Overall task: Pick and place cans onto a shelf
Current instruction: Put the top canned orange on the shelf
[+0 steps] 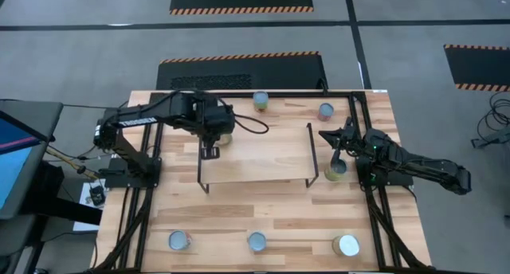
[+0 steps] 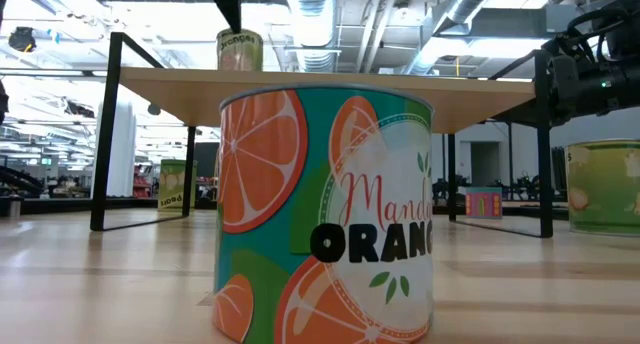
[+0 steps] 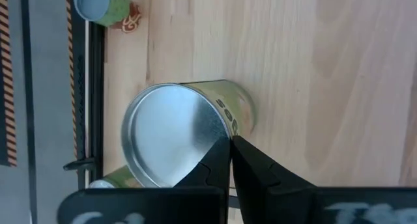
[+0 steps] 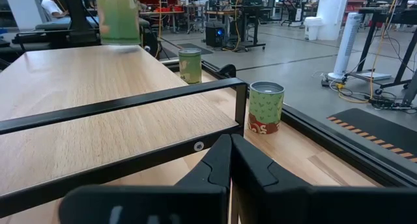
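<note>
Left gripper: upper centre-left of the high view, over the shelf's left end; fingers pressed together, holding nothing.
Green-labelled can: upright on the shelf, just beside the left fingertips; in the left wrist view its silvery lid sits directly ahead of the closed tips.
Right gripper: right of centre in the high view, just off the shelf's right end; fingers pressed together, holding nothing.
Green can: on the table, immediately below the right gripper in the high view.
Shelf: centre of the high view, light-wood board on black wire legs.
Other cans: three along the table's upper edge, three along its lower edge; mandarin orange can fills the low view's centre.
</note>
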`<state>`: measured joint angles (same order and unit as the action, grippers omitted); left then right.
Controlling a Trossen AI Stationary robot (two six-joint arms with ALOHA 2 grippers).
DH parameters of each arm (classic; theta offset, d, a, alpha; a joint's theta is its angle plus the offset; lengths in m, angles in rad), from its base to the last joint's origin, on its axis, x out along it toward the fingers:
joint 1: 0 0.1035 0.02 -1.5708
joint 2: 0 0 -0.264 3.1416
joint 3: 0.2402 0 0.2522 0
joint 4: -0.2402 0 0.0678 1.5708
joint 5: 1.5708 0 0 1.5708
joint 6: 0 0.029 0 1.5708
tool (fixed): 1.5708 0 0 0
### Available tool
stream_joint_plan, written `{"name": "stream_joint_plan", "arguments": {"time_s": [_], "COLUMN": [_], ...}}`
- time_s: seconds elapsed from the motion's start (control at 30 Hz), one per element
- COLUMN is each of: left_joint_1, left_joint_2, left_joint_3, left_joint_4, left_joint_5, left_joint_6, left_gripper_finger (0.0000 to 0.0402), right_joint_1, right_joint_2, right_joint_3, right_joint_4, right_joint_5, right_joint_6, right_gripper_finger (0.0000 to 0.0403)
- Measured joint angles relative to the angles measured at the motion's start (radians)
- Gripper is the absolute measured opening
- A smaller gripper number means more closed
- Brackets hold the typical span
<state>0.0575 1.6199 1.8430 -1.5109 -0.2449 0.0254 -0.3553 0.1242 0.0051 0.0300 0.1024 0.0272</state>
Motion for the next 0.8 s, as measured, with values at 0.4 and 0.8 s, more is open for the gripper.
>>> {"name": "stream_joint_plan", "arguments": {"time_s": [0.4,0.8], "left_joint_1": [-0.002,-0.002], "left_joint_2": [-0.003,-0.007], "left_joint_3": [-0.070,-0.071], "left_joint_4": [0.013,0.019], "left_joint_5": [-0.049,-0.004], "left_joint_6": [-0.023,-0.026], "left_gripper_finger": [0.0000,0.0000], "right_joint_1": [0.000,0.000], "right_joint_2": [0.000,0.000], "right_joint_3": [0.000,0.000], "right_joint_4": [0.000,0.000], "right_joint_5": [0.000,0.000], "right_joint_6": [0.000,0.000], "right_gripper_finger": [0.0033,0.0033]}}
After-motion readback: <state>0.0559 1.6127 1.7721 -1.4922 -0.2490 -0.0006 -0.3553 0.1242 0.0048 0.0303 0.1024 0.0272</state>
